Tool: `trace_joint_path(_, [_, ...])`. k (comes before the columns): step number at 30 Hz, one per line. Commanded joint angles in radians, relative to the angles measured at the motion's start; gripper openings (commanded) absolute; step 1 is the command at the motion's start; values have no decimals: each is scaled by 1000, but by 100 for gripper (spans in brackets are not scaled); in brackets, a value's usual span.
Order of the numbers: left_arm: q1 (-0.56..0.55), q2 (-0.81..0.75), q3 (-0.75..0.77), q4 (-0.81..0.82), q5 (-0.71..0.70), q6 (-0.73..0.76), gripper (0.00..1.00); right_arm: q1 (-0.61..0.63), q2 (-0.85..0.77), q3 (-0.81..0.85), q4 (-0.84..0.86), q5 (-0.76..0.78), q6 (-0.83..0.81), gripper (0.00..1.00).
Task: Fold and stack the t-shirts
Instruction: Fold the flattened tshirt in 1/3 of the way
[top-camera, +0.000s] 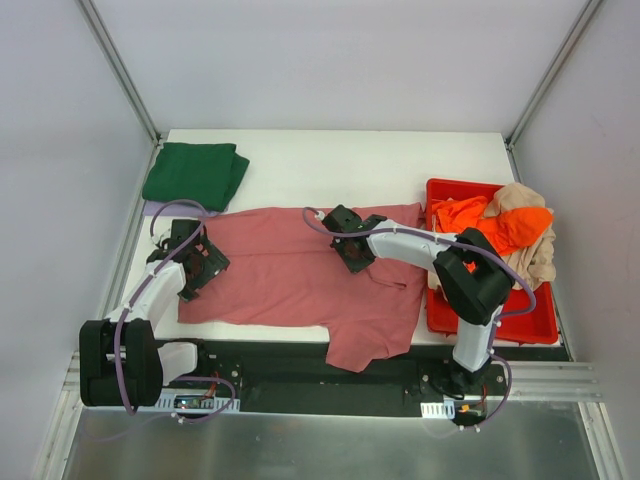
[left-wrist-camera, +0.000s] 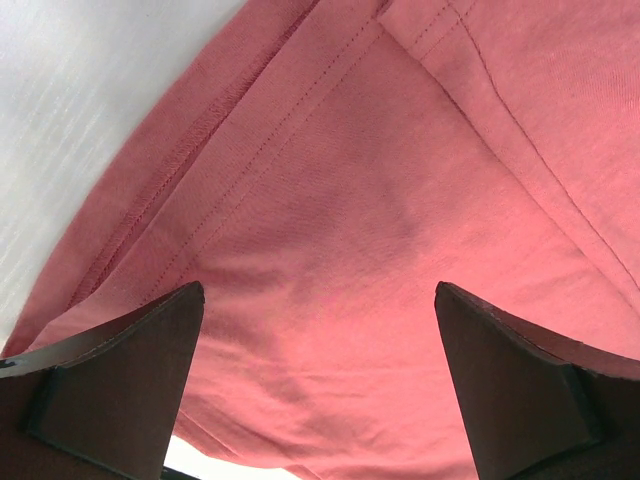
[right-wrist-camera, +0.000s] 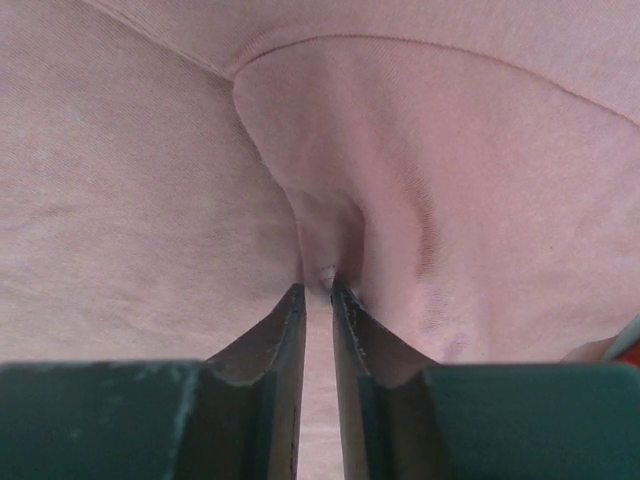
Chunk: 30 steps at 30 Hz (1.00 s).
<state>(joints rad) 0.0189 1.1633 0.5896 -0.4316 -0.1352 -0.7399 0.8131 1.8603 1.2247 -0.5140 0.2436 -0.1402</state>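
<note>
T-shirt cloth is soft and floppy, so grab an edge or fold. The left gripper (left-wrist-camera: 320, 290) hangs wide open over the rose-red t-shirt (top-camera: 290, 285), spread flat on the table (top-camera: 330, 160). The right gripper (right-wrist-camera: 318, 288), jaws nearly together, pinches a fold near its top.

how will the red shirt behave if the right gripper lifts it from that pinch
Probably floppy: the red shirt puckers into a soft fold where the right gripper pinches it, so it should drape. Likely light: thin cloth lying flat. One corner hangs over the table edge, so it may slide off.
</note>
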Motion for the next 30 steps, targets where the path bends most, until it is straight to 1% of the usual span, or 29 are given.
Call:
trace_joint_path(1, [-8, -5, 6, -7, -29, 14, 99, 0, -4, 22, -27, -43, -10, 25])
trace_joint_path(3, [-7, -4, 7, -7, -29, 17, 99, -2, 2, 19, -27, -44, -12, 30])
trace_joint_path(5, [-7, -1, 7, -7, -27, 19, 99, -2, 8, 18, -29, -29, -4, 29])
trace_joint_path(7, [-7, 3, 9, -7, -26, 19, 99, -3, 11, 19, -29, -3, 1, 19])
trace_joint_path(13, [-7, 3, 9, -7, -27, 19, 99, -23, 4, 16, -31, 25, 24, 1])
trace_joint_path(14, [-7, 3, 7, -9, -29, 19, 99, -29, -1, 16, -29, 29, 25, 1])
trace_joint_path(18, [-7, 3, 7, -9, -30, 20, 99, -34, -50, 13, -26, 39, 22, 1])
trace_joint_path(22, [-8, -1, 6, -7, -26, 20, 99, -34, -102, 18, -46, -22, -22, 1])
trace_joint_path(24, [-7, -1, 4, -7, -18, 20, 99, -32, -116, 15, -44, -114, -38, 1])
trace_joint_path(26, [-7, -2, 4, -7, -18, 23, 99, -32, -122, 15, -57, -167, -38, 0])
trace_joint_path(30, [-7, -5, 3, -7, -21, 25, 99, -32, -125, 12, -69, -173, -22, 1])
